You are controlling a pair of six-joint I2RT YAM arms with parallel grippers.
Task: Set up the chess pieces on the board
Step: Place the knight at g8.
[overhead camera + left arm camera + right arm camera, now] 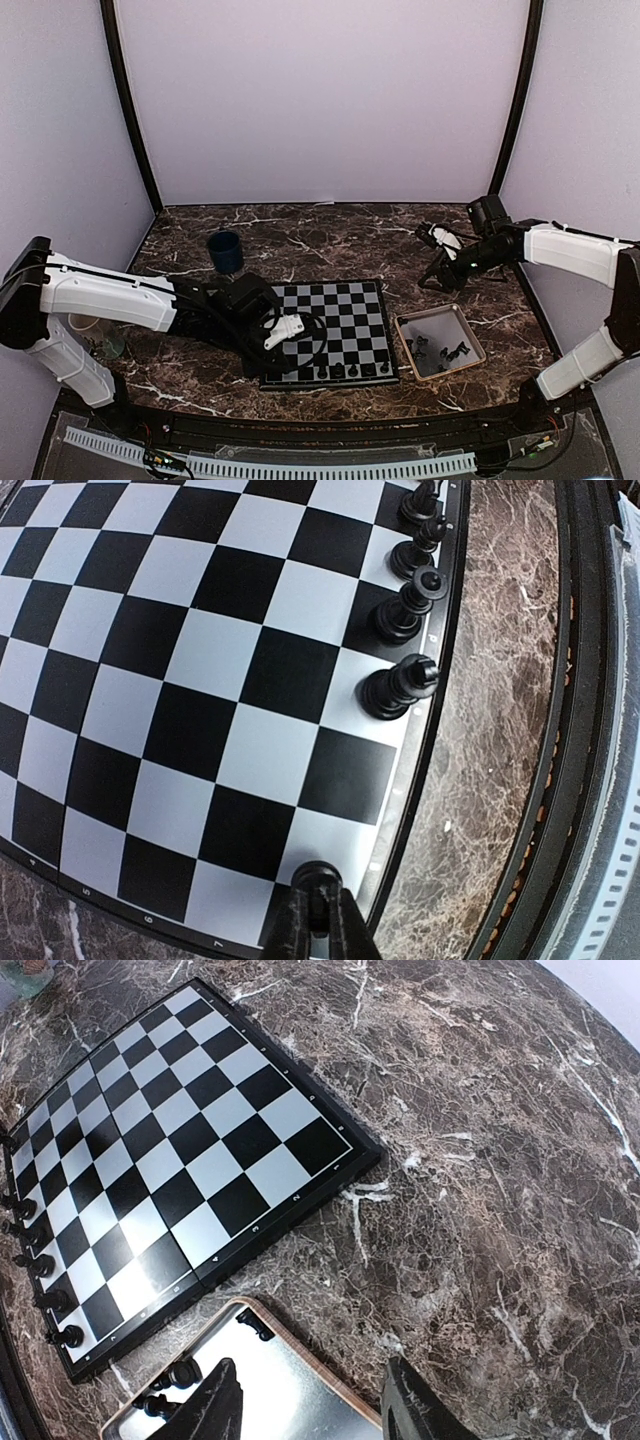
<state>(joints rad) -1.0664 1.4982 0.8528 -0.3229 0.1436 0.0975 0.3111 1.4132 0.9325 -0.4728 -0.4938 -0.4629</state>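
Observation:
The board (345,320) lies in the middle of the table, seen close in the left wrist view as the board (200,680). Several dark chess pieces (396,688) stand in a row along its near edge (353,370). My left gripper (318,908) is shut on one more chess piece (318,876) over a pale square by the board's corner; whether it touches the square I cannot tell. My right gripper (312,1415) hangs open and empty above the far rim of the tray (300,1355). Loose chess pieces (178,1373) lie in that tray.
The tan-rimmed tray (470,335) sits just right of the board. A dark blue cup (225,251) stands behind the board's left side. A raised black rail (590,730) runs along the table's near edge. Side walls close in left and right.

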